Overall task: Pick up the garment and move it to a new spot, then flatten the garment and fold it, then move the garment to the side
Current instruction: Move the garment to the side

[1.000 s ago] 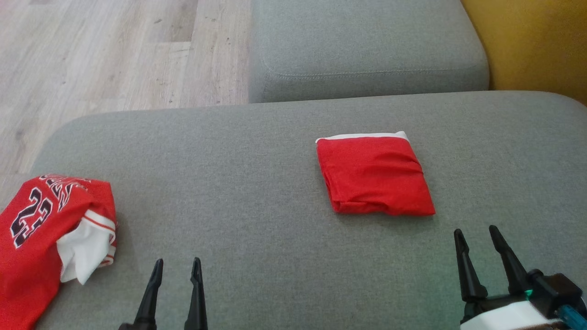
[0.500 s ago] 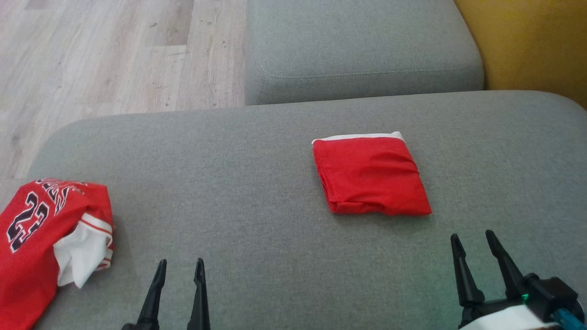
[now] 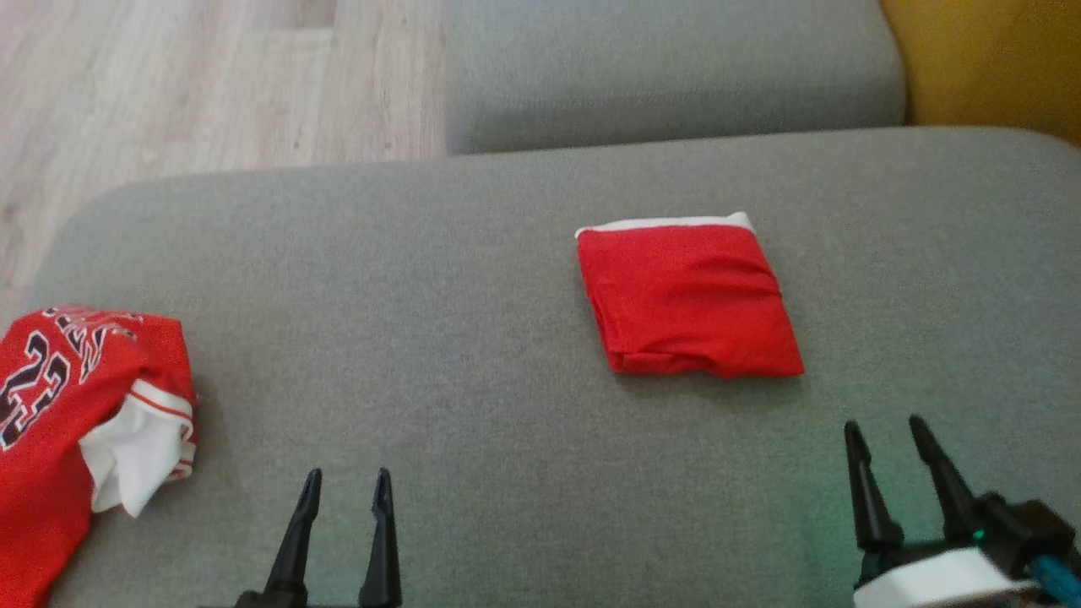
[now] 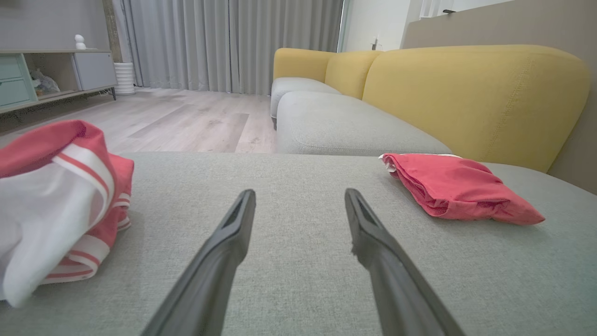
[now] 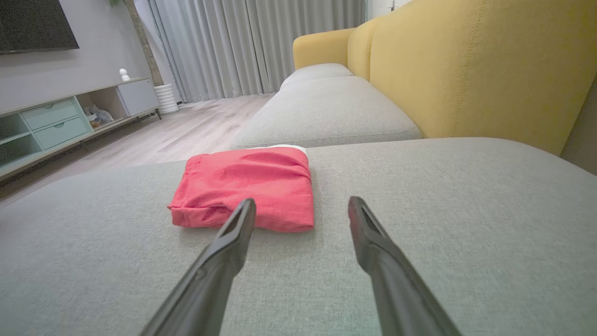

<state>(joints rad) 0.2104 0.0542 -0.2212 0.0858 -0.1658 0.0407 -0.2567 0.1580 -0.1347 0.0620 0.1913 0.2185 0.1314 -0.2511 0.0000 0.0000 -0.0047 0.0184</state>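
Observation:
A crumpled red jersey (image 3: 67,397) with dark numbers and a white inside lies at the left edge of the grey sofa seat (image 3: 422,338). In the left wrist view the jersey (image 4: 56,196) is to the left of my fingers. A folded red garment (image 3: 688,295) with a white edge lies flat right of centre. My left gripper (image 3: 348,475) stands open at the seat's near edge, right of the jersey, and holds nothing. My right gripper (image 3: 884,424) is open just short of the folded garment (image 5: 247,186), apart from it. The left gripper (image 4: 300,193) and right gripper (image 5: 302,200) both show spread fingers.
A second grey seat cushion (image 3: 667,76) adjoins at the back. The yellow backrest (image 5: 466,65) runs along the right. Wooden floor (image 3: 169,84) lies beyond the seat's left edge, with a low cabinet (image 5: 56,121) and curtains farther off.
The head camera has shifted a little, so the whole picture has slid. Both garments lie as before and both grippers stay open in about the same places.

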